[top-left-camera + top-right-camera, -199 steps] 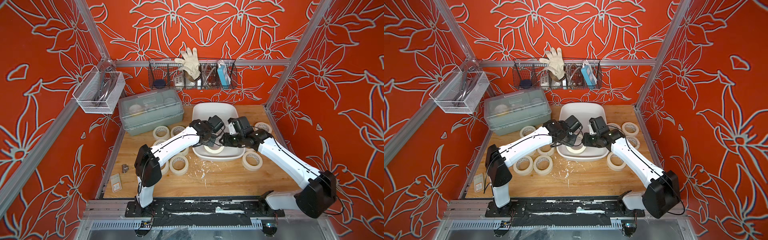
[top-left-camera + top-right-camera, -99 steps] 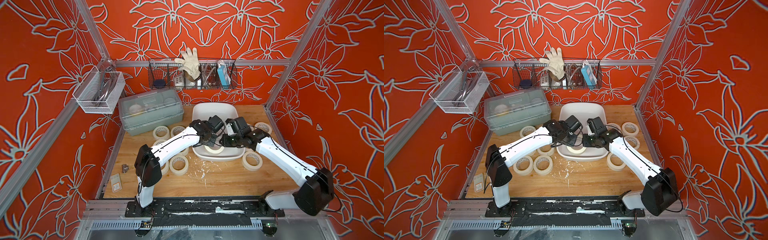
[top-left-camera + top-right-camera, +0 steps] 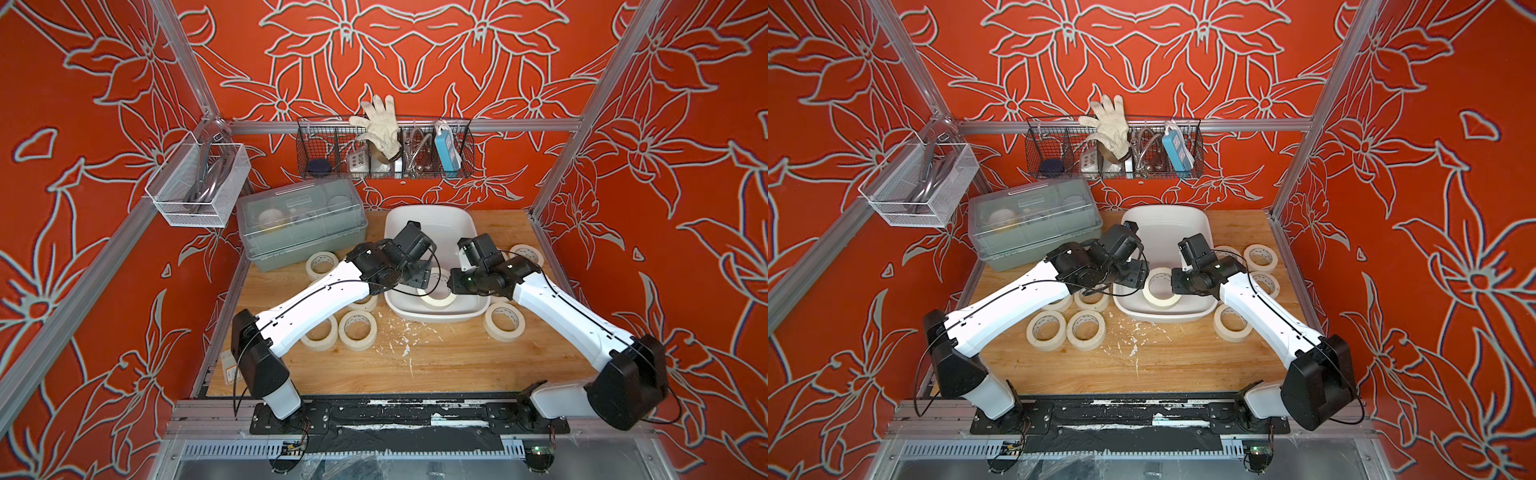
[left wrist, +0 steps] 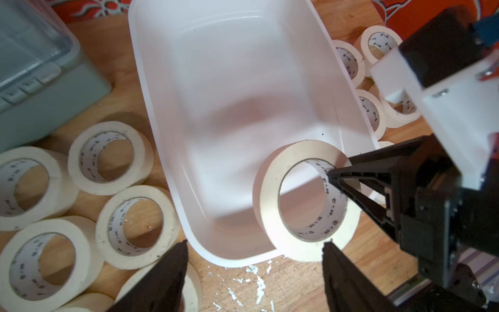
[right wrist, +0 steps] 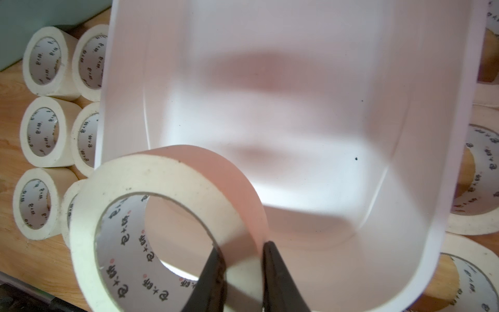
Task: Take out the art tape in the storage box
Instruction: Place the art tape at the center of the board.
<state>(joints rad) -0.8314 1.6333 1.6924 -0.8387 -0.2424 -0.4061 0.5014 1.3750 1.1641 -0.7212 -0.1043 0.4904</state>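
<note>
One cream art tape roll hangs tilted over the near end of the white storage box, which holds nothing else. My right gripper is shut on the roll's wall, one finger inside the ring and one outside. The left wrist view shows the same hold on the roll. My left gripper is open just left of the roll, above the box's near rim, holding nothing. Both top views show the two grippers facing each other across the roll.
Several loose tape rolls lie on the wooden table left and right of the box. A grey-green lidded box stands at the back left. Wire baskets hang on the walls. White flecks litter the table.
My left gripper has opened and let go of the roll. My right gripper has closed on the roll's wall. Both arms stay over the box's near end.
</note>
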